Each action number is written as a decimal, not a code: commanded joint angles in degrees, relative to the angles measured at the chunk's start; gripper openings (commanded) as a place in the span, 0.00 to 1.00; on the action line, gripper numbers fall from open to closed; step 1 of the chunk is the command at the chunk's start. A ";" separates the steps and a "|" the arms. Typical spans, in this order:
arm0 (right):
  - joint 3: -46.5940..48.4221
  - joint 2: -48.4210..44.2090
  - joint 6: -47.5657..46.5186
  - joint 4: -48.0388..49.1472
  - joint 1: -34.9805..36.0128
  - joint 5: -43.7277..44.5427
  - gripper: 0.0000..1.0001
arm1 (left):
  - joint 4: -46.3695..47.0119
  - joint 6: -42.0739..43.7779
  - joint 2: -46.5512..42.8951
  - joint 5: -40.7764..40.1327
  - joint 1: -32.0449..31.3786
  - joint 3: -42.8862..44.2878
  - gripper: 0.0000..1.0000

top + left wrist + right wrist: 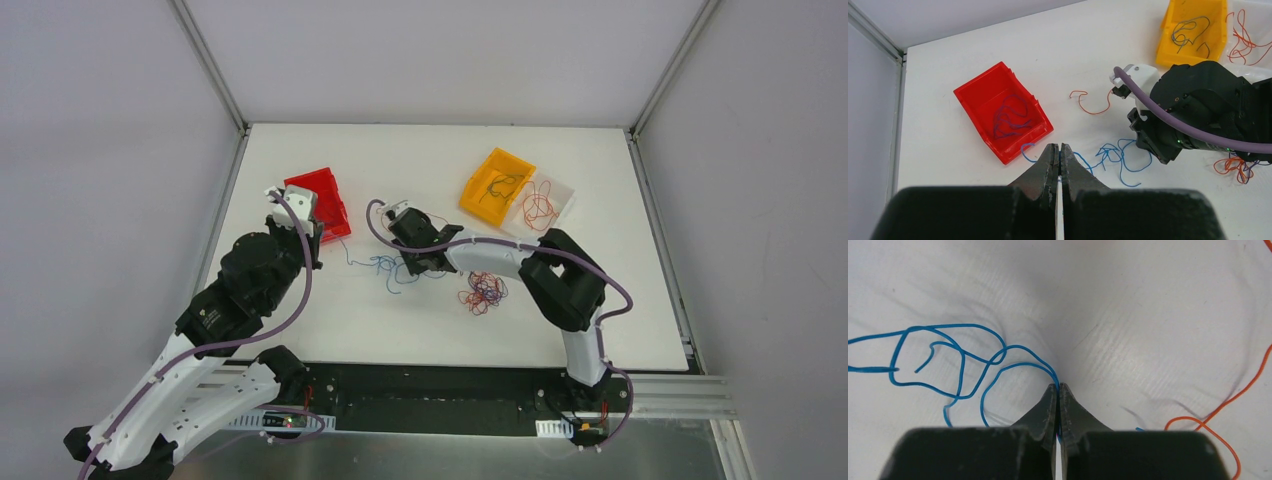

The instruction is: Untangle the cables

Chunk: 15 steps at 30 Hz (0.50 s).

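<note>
A loose knot of hair-thin blue cables [388, 268] lies mid-way across the white tabletop [420, 160]. At its right end the right gripper [1058, 387] has its fingers pressed together, pinching two blue strands. The left gripper [1060, 146] hangs at the knot's left end, fingers also pressed together; whether they hold anything is unclear.

Sorting looks partly done. A red plastic bin [305, 185] far left holds blue cables, a yellow plastic bin [505, 158] far right holds a dark one, and a clear tray [562, 190] beside it holds orange ones. Still left are this knot, a red, orange and blue tangle [482, 290] nearer right, and a lone orange cable [1093, 102].
</note>
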 commanded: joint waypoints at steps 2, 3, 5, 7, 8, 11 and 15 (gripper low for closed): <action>-2.18 -5.40 0.71 -4.40 -0.98 4.74 0.00 | 1.53 -0.60 -0.43 -4.92 0.77 -0.34 0.00; -2.17 -6.81 1.46 -5.23 -1.76 4.96 0.00 | 1.55 -0.87 -0.49 -7.01 0.91 -0.33 0.00; -1.90 -9.69 2.84 -6.60 -3.66 4.97 0.00 | 1.56 -0.99 -0.83 -9.75 1.24 -0.42 0.00; -1.48 -12.79 4.25 -7.83 -5.97 5.06 0.00 | 1.60 -1.04 -1.33 -12.63 1.51 -0.55 0.00; -1.23 -14.34 5.00 -8.46 -7.40 5.17 0.00 | 1.64 -1.04 -1.64 -13.92 1.64 -0.70 0.00; -1.05 -18.79 7.33 -9.89 -12.93 3.99 0.00 | 1.96 -0.39 -2.27 -17.31 1.80 -0.95 0.00; 0.13 -23.40 9.45 -10.51 -21.92 -1.81 0.00 | 2.04 0.07 -2.47 -19.81 2.38 -1.03 0.00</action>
